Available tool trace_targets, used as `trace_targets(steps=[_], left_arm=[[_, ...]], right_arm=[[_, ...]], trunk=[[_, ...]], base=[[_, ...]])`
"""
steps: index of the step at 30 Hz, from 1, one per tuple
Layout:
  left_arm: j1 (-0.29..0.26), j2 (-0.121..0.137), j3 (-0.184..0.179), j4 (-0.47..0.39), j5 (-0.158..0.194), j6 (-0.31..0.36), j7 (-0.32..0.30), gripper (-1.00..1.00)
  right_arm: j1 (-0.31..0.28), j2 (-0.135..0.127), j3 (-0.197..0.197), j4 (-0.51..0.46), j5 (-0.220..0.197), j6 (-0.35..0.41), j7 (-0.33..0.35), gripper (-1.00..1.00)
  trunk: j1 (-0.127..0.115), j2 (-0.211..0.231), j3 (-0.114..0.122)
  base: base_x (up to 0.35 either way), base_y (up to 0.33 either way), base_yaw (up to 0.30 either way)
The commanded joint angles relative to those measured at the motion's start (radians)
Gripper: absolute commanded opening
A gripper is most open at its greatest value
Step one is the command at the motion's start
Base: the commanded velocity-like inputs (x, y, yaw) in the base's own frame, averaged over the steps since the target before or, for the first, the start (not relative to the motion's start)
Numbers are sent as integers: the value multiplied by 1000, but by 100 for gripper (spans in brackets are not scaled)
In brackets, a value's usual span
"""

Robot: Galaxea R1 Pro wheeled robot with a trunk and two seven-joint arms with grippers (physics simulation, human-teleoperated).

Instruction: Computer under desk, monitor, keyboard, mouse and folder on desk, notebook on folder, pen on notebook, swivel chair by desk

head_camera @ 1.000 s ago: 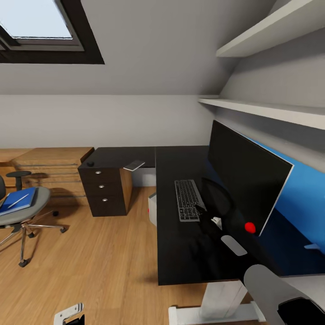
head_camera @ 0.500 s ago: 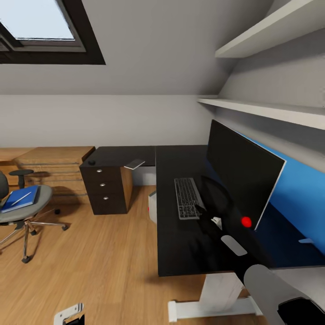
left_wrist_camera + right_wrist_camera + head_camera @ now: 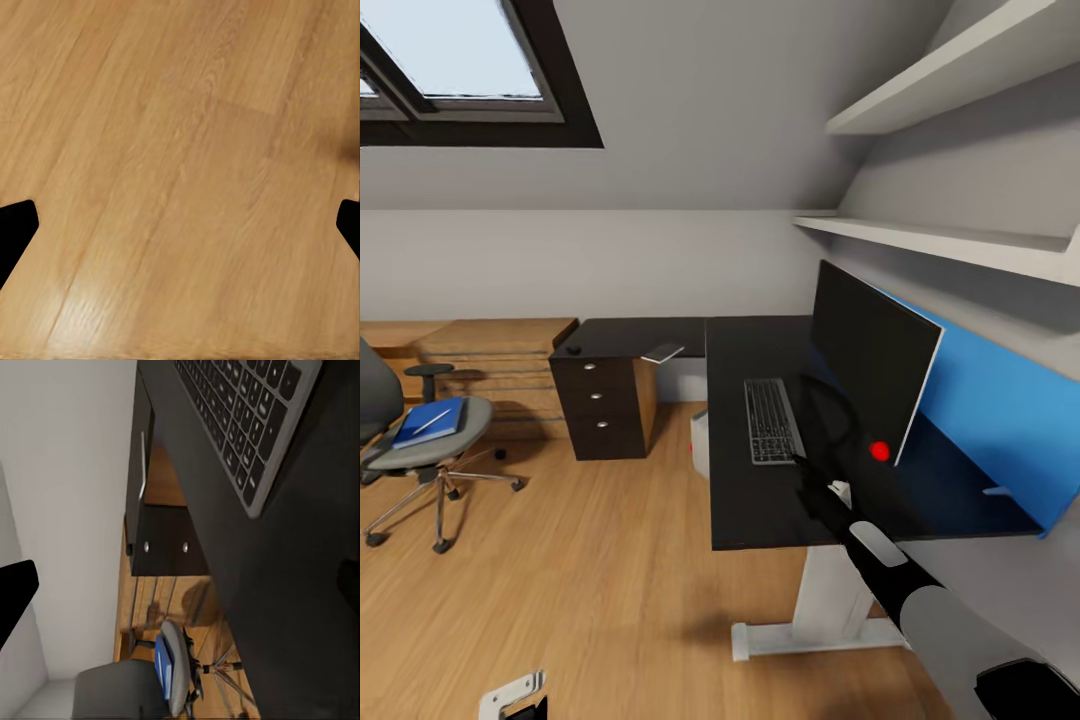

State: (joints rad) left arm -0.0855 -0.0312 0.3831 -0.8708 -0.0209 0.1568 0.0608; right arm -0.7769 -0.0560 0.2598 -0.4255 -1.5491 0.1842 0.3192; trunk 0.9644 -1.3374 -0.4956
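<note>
My right gripper (image 3: 807,480) sits low over the near part of the desk (image 3: 750,500), just this side of the keyboard (image 3: 771,433). In the right wrist view the two fingertips show wide apart at the frame edges with nothing between them, so it's released and empty. The left gripper (image 3: 180,225) hangs down near the floor (image 3: 180,150), tips also spread wide, nothing held.

Progress, as far as I can judge: the monitor (image 3: 868,362) stands on the desk and the keyboard lies right in front of it, so those two look sorted. A pale box under the desk's left edge may be the computer (image 3: 698,445), mostly hidden, can't swear to it. There's a small dark lump on the far drawer unit (image 3: 605,400) that could be the mouse (image 3: 574,350), and a flat grey thing (image 3: 662,352) beside it, too small to tell what. If that's the mouse, it needs to come over next to the keyboard.

The big leftovers are on the chair (image 3: 430,455), well off to the left: the blue folder (image 3: 430,422) lies on the seat with a thin pale pen-like thing on top of it. I can't tell whether a notebook is in that stack. All of that has to get to the desk, then the chair rolls over beside it.

Room-wise: black desktop on a white leg, blue panel behind the monitor on the right, shelves (image 3: 960,240) above, skylight (image 3: 450,60) top left, wood floor, low wooden cabinet along the far wall.
</note>
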Motion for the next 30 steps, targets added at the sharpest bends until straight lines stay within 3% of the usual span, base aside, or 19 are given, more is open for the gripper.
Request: trace_targets(steps=[1, 19, 24, 30], left_arm=[[0, -1, 2, -2, -2, 6, 1, 100], [0, 2, 4, 49, -4, 6, 6, 100], [0, 2, 4, 52, -4, 6, 6, 100], [0, 2, 4, 53, -5, 6, 5, 100]], right_arm=[[-1, -1, 6, 1, -9, 1, 3, 100], [0, 5, 16, 35, 5, -6, 2, 100], [2, 7, 18, 71, 48, -7, 3, 100], [2, 10, 18, 112, 131, -8, 3, 100]], trunk=[[-1, -1, -1], [-1, -1, -1], [-1, -1, -1], [-1, -1, -1]], base=[[-334, 0, 0], [-334, 0, 0], [-334, 0, 0], [-334, 0, 0]])
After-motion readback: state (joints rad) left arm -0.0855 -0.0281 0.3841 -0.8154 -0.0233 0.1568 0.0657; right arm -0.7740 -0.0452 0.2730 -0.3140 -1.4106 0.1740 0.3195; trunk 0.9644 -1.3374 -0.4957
